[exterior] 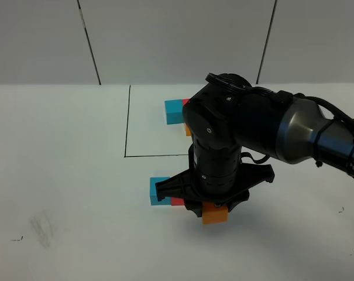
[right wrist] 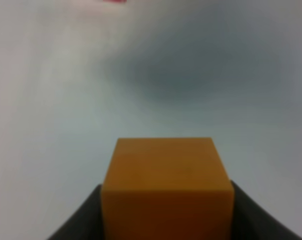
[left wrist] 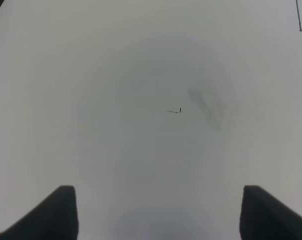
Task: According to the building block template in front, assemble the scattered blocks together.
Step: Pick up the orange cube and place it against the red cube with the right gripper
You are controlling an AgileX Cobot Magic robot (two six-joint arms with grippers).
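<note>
1. Right gripper [exterior: 215,212] pointed straight down at about 6 o'clock of the bench [exterior: 65,175]; fingers [right wrist: 76,220] clamped together on the orange cube [exterior: 215,213], seen in the right wrist view pinched between dark pads on both sides; probably held vertical so the cube goes down square.
2. Blue cube [exterior: 158,190] and red cube [exterior: 177,201] lying side by side just at 9 o'clock of the held orange cube; red mostly hidden under the gripper body; whether red and orange touch cannot be told.
3. Building block template [exterior: 175,111] at 12 o'clock of the work spot, inside the black drawn rectangle [exterior: 127,123]; blue at its 9 o'clock end, a sliver of red next to it, a bit of orange below at 6 o'clock; remainder covered by the right arm [exterior: 270,132].
4. Judged from the template: orange belongs at 6 o'clock of red, making the L; orange cube carried to exactly that side of the loose pair, apparently for that reason.
5. Left gripper [left wrist: 158,212] out of the high view; fingers [left wrist: 58,212] spread apart over bare bench with nothing between them, only a small pen mark [left wrist: 174,111] and a smudge [left wrist: 208,102] beneath; seemingly parked clear of the working arm.
6. Next step, by estimate: seat orange flush against red, then release; risk of nudging red out of line.
</note>
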